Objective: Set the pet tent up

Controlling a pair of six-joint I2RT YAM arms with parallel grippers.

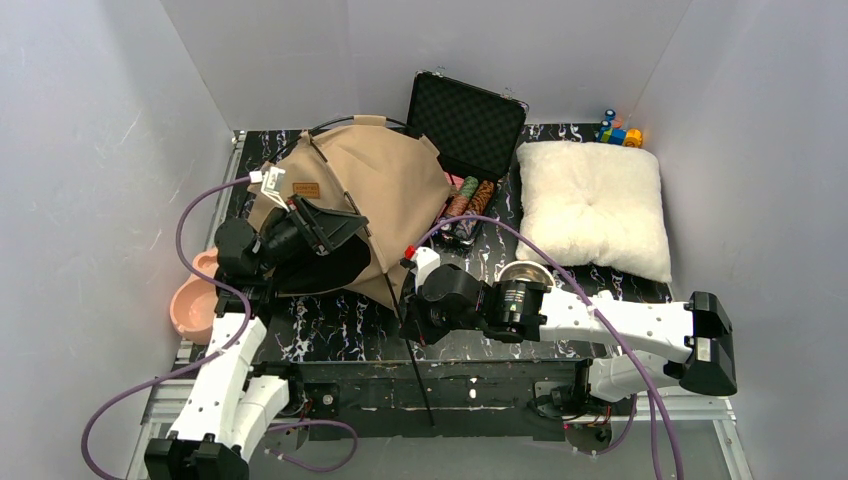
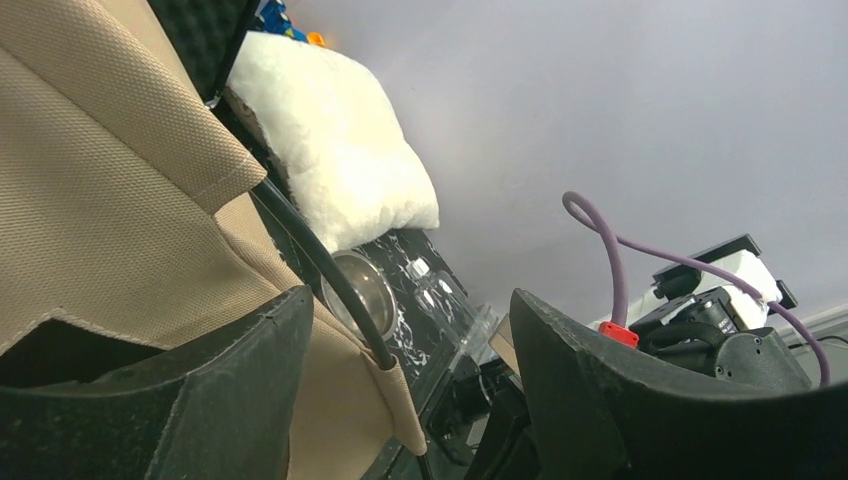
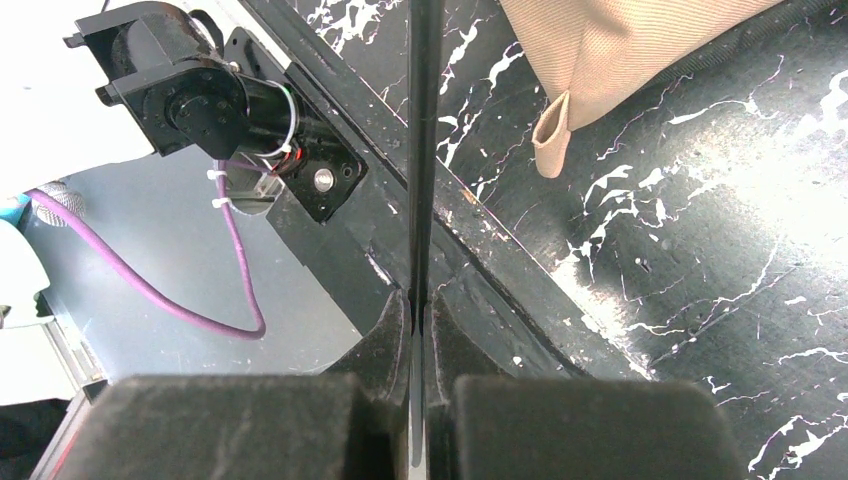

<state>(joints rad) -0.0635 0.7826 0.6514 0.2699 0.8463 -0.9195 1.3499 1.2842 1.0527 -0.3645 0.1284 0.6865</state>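
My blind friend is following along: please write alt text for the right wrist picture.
The right arm's jaws pinch a thin black pole running up the frame. Beneath lies a black marbled table, with a corner of the tan pet tent at upper right.

1. The left arm [image 1: 225, 385] had white shell segments joined by black motor housings.
2. The right arm [image 1: 620, 322] matched it, with a boxy black block [image 1: 710, 345] at its bend.
3. A purple cable [image 1: 180, 230] looped along the left arm, and a second purple cable [image 1: 560, 267] ran along the right one.
4. A small red cap [image 2: 618, 333] sat where that second cable met the right wrist.
5. The left gripper [image 2: 410, 300] had matte black, rough-grained fingers [image 2: 230, 400] tapering to blunt points.
6. The right gripper [image 3: 418, 305] had blocky black fingers [image 3: 580, 425] of the same grain.
7. A black base motor [image 3: 200, 100] showed a silver screw [image 3: 322, 178], thin coloured wires and white ties.
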